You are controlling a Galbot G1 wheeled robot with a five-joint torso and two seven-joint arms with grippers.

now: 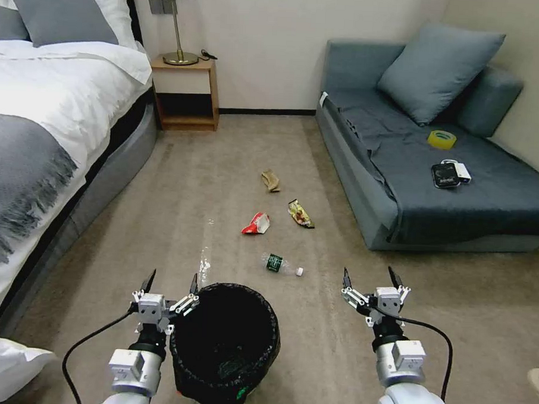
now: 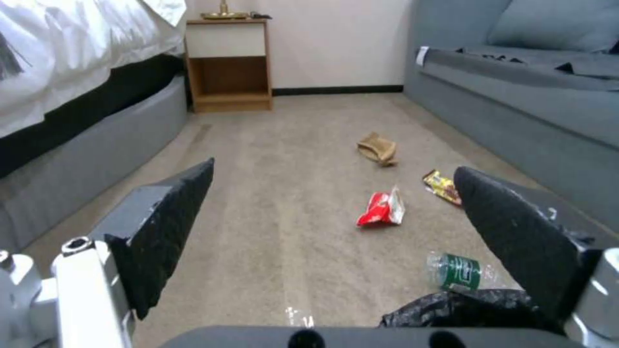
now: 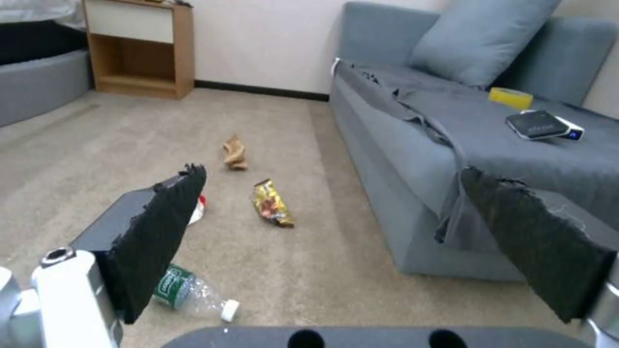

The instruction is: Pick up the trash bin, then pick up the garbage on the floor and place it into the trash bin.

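Here the trash bin sits just beside the spread left pincer, right pincer spread too.

the floor is beige carpet, running between a bed on the robot's left and a grey-blue sofa on its right, with a wooden nightstand standing at the far wall. directly on the carpet stands the trash bin, lined with a crinkled black bag. beyond it lies the garbage, each piece apart from the others: nearest the bin a clear bottle with green label and white cap, on its side; farther off a red-white wrapper and just beside it a yellow-red snack wrapper; farthest, a crumpled tan paper. the sofa seat carries a yellow tape roll and a black phone.
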